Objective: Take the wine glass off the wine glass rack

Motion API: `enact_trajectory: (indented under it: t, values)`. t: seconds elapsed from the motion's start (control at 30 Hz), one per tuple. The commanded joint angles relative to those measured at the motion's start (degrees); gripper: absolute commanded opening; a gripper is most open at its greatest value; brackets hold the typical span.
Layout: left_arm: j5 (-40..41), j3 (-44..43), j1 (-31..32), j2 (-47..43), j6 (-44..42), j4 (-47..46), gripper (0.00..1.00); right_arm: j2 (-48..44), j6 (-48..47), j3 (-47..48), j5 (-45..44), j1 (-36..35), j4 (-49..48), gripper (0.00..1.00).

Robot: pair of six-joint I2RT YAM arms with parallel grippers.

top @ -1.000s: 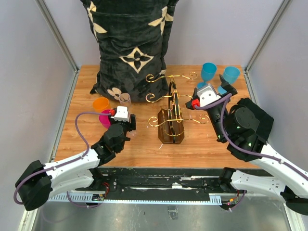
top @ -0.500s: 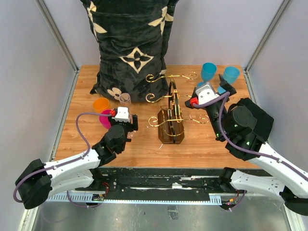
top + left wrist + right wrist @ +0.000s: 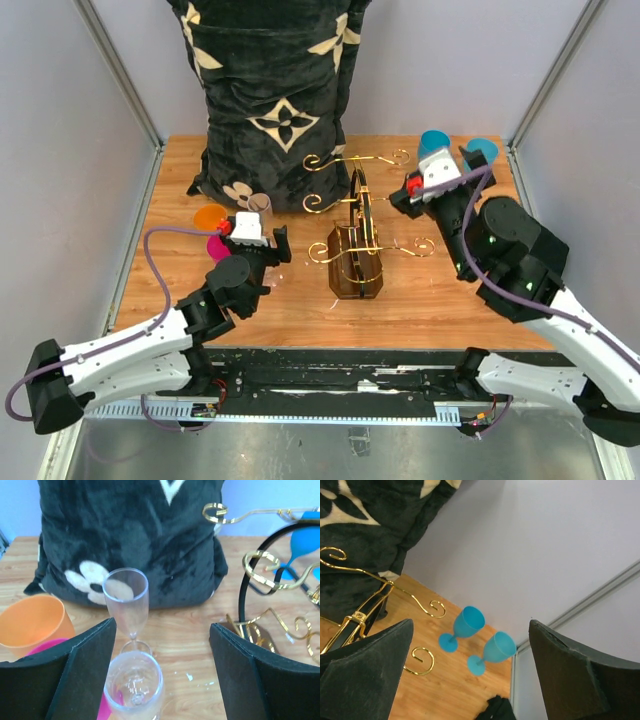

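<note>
The wine glass rack (image 3: 355, 245), gold wire arms with scroll ends on a dark brown body, stands mid-table; its arms also show in the left wrist view (image 3: 265, 570) and the right wrist view (image 3: 365, 575). I see no glass hanging on it. My left gripper (image 3: 252, 245) is open left of the rack. Between its fingers (image 3: 162, 680), close to the left one, stands a clear wine glass (image 3: 134, 685), with a clear flute (image 3: 126, 600) just behind it. My right gripper (image 3: 437, 168) is open and empty, raised at the back right (image 3: 467, 675) above two blue wine glasses (image 3: 467, 622) (image 3: 496, 647).
A black patterned pillow (image 3: 275, 100) leans against the back wall. An orange cup (image 3: 32, 625) and a pink cup (image 3: 216, 248) sit left of my left gripper. Walls close the table on three sides.
My left gripper has moved a little toward the back and now partly covers the orange cup. My right gripper has hardly moved, still over the blue glasses.
</note>
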State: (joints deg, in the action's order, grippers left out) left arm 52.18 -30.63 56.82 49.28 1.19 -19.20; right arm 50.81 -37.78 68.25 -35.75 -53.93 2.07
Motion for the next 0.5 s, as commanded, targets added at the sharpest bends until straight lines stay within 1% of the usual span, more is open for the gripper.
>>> enact_trajectory:
  t: [0.0, 0.03, 0.1, 0.17, 0.3, 0.33, 0.37, 0.47]
  values:
    - [3.72, -6.25, 1.22, -2.01, 3.62, 11.21, 0.81, 5.33, 16.21, 10.78, 0.42, 4.74, 16.17, 0.98]
    - [4.09, -8.26, 1.18, -1.76, 4.71, 14.17, 0.81, 7.14, 18.97, 13.49, 1.91, 6.40, 20.92, 0.98]
    - [4.26, -11.94, 1.19, -1.42, 5.20, 18.75, 0.82, 11.21, 28.10, 19.42, 3.50, 10.16, 28.42, 0.98]
    - [3.80, -15.61, 1.21, -1.23, 5.31, 21.21, 0.84, 14.37, 30.55, 22.91, 7.56, 12.94, 33.93, 0.98]
    - [3.68, -24.70, 1.06, -0.27, 4.24, 25.41, 0.92, 16.07, 33.33, 23.55, 9.57, 14.41, 35.18, 0.98]
    - [4.10, -27.82, 0.96, 0.61, 4.06, 27.38, 0.92, 16.16, 34.02, 23.11, 9.63, 15.33, 34.84, 0.98]
    - [4.28, -31.53, 0.51, 1.66, 3.62, 29.27, 0.96, 16.32, 35.00, 22.93, 10.62, 16.48, 34.88, 0.98]
    - [2.61, -43.43, -2.39, 6.39, 2.94, 36.37, 1.00, 17.01, 38.06, 23.26, 14.18, 19.36, 36.05, 0.98]
